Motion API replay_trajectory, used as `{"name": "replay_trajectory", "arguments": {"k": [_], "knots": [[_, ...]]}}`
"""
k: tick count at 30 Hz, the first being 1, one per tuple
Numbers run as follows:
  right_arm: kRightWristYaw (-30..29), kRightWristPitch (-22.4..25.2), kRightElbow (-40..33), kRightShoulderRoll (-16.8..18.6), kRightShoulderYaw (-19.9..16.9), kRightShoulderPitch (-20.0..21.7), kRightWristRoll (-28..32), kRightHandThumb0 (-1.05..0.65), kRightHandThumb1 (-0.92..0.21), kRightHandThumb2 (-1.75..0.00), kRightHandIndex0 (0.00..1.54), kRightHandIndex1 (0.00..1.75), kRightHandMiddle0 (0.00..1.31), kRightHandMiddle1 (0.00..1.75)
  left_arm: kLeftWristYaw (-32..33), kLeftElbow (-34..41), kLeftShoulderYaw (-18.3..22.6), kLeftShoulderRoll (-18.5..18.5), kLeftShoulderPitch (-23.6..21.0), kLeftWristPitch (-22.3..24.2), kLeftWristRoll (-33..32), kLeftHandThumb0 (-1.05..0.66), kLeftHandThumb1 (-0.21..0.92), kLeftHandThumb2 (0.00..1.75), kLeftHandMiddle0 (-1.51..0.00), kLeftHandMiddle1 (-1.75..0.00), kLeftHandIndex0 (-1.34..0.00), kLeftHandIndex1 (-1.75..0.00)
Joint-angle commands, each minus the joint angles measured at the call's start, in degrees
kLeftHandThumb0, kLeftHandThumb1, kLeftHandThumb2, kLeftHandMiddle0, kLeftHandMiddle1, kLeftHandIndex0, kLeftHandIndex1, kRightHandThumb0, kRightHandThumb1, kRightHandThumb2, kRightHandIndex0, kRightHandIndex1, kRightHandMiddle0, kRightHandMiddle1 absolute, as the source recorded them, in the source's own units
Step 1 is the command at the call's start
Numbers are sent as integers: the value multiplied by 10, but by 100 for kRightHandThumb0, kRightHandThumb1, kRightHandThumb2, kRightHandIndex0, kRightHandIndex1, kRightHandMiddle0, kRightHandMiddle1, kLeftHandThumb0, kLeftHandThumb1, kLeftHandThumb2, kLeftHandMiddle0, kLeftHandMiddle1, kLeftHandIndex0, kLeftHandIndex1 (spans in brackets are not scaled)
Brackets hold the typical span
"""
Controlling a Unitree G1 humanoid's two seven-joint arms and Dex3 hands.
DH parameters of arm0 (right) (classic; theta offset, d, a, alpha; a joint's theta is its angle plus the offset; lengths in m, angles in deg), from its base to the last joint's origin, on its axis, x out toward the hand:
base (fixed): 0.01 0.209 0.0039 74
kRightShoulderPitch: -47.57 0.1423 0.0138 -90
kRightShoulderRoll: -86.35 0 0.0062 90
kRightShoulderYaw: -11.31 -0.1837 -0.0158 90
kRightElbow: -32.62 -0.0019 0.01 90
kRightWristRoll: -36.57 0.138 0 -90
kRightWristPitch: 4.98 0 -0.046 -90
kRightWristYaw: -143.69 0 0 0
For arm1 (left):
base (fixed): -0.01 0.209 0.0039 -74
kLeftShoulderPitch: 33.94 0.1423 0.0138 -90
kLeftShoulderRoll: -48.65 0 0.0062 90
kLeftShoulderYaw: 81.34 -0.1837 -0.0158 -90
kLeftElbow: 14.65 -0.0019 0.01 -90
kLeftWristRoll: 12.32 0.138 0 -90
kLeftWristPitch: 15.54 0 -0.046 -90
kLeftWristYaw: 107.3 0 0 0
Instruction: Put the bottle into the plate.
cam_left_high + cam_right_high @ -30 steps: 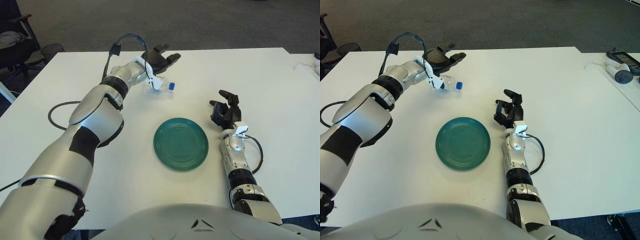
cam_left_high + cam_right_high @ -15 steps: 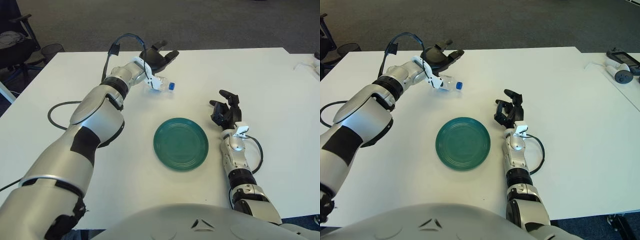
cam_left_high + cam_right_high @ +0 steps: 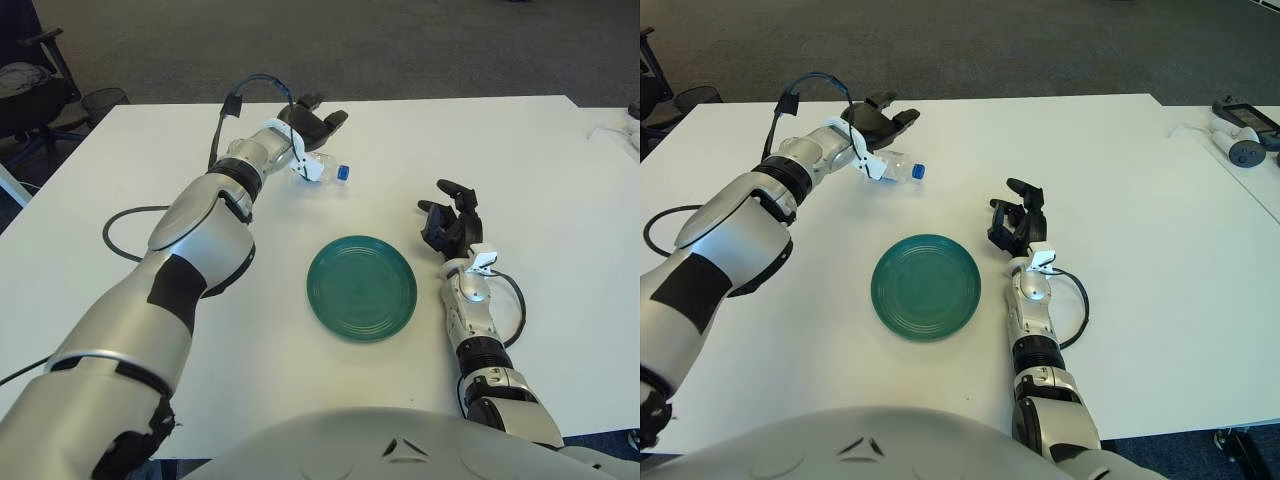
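A clear plastic bottle (image 3: 321, 167) with a blue cap lies on its side on the white table, cap pointing right. My left hand (image 3: 312, 117) hovers just behind and above the bottle's base with its fingers spread, holding nothing. The round green plate (image 3: 361, 287) sits nearer to me in the middle of the table, nothing in it, a hand's length in front of the bottle. My right hand (image 3: 450, 221) shows just to the right of the plate, fingers loosely relaxed and idle.
A black cable (image 3: 112, 229) loops on the table at the left beneath my left arm. A second table at the right carries small devices (image 3: 1240, 131). The table's far edge runs just behind my left hand.
My left hand has drifted a little left and down. The bottle, plate and right hand have not moved.
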Motion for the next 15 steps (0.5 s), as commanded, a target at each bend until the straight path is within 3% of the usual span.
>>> {"name": "replay_trajectory", "arguments": {"k": [1,15], "knots": [[2,34,50,10,-5,-41,12,-42,-59,-100,35,103,0,120,-21,-5,5,5,10,9,-8,-105,78,5,0,0,0,0],[5,34,53,10,-7,-38,13,-43,-61,-99,31,103,0,122,-52,-10,4,21,30,34,-7,-105,80,5,0,0,0,0]]}}
